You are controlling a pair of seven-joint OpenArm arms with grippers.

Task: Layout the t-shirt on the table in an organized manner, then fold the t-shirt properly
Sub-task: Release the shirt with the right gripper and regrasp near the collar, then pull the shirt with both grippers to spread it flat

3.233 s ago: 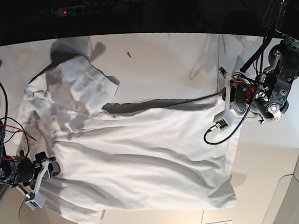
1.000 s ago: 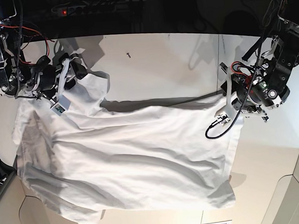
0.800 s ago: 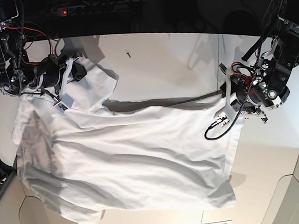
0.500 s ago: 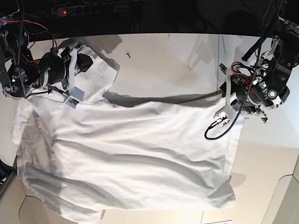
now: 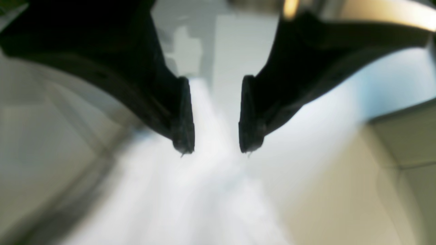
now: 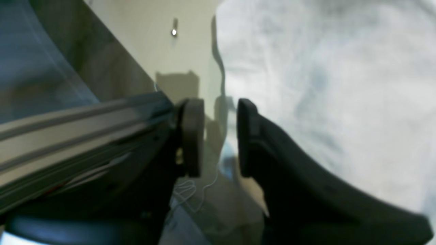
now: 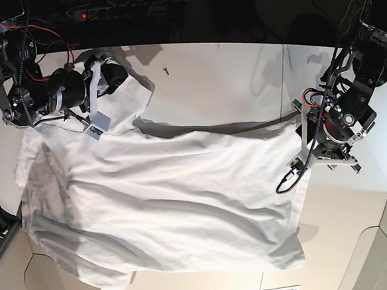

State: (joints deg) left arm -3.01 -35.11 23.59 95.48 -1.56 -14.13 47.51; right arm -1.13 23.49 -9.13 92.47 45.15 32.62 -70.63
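The t-shirt (image 7: 164,200) is lying spread across the table (image 7: 229,83), wrinkled, one sleeve reaching the far edge. The left gripper (image 5: 216,149) is standing with jaws apart over blurred white cloth, gripping nothing. The right gripper (image 6: 219,136) is showing a gap at the sleeve edge; contact appears absent.

Right claw (image 7: 112,74) moved to far-left corner

A small dark screw (image 7: 167,70) lies alone near the far edge, well apart from anything else; behind that edge, in darkness, a power strip (image 7: 104,12) shows a red light.
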